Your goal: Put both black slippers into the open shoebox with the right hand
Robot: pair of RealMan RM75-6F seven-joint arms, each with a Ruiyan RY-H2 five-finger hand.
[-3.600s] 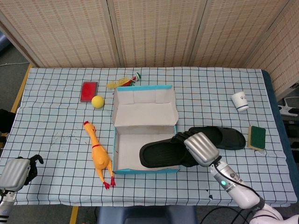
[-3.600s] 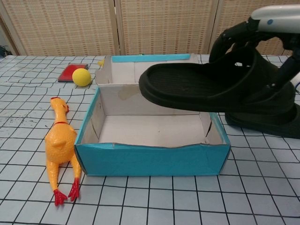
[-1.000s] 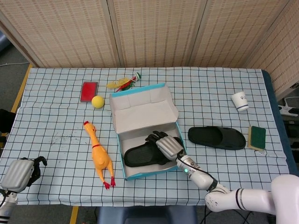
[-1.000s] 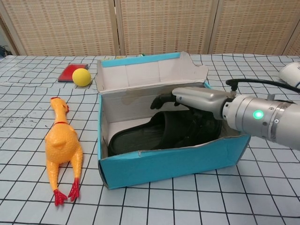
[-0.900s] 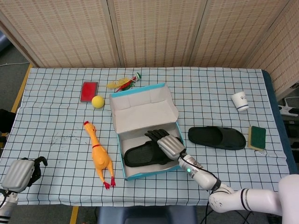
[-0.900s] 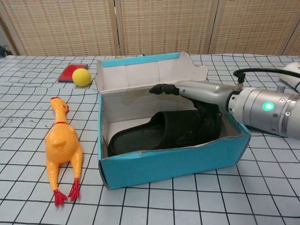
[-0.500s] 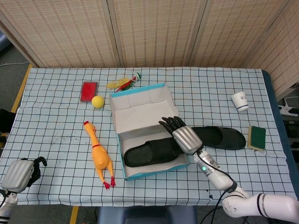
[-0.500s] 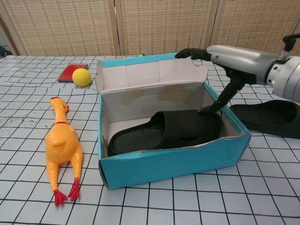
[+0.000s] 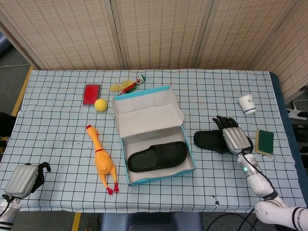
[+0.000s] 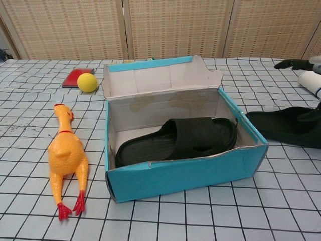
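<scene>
one slipper (image 9: 157,156) lies flat inside my shoebox (image 9: 187,145), sole down, running along the box floor from the near left corner toward the right wall. the second slipper (image 9: 209,140) is on the desk (image 9: 57,120) just right of the box, apart from it. my right hand (image 9: 233,137) sits over the far end of that second slipper, fingers (image 9: 222,121) spread and pointing away from me; from the head view i cannot tell whether they touch it, and the chest view shows only dark fingertips at the right edge. nothing is gripped there as far as i can see. my left hand (image 9: 24,179) hovers over the near left corner of the desk, fingers curled in on nothing. a rubber chicken (image 9: 102,160) lies left of the box, a yellow ball (image 9: 100,105) and a red card (image 9: 91,94) beyond it. a white cup (image 9: 247,104) and a green sponge (image 9: 264,141) sit toward the right edge.
</scene>
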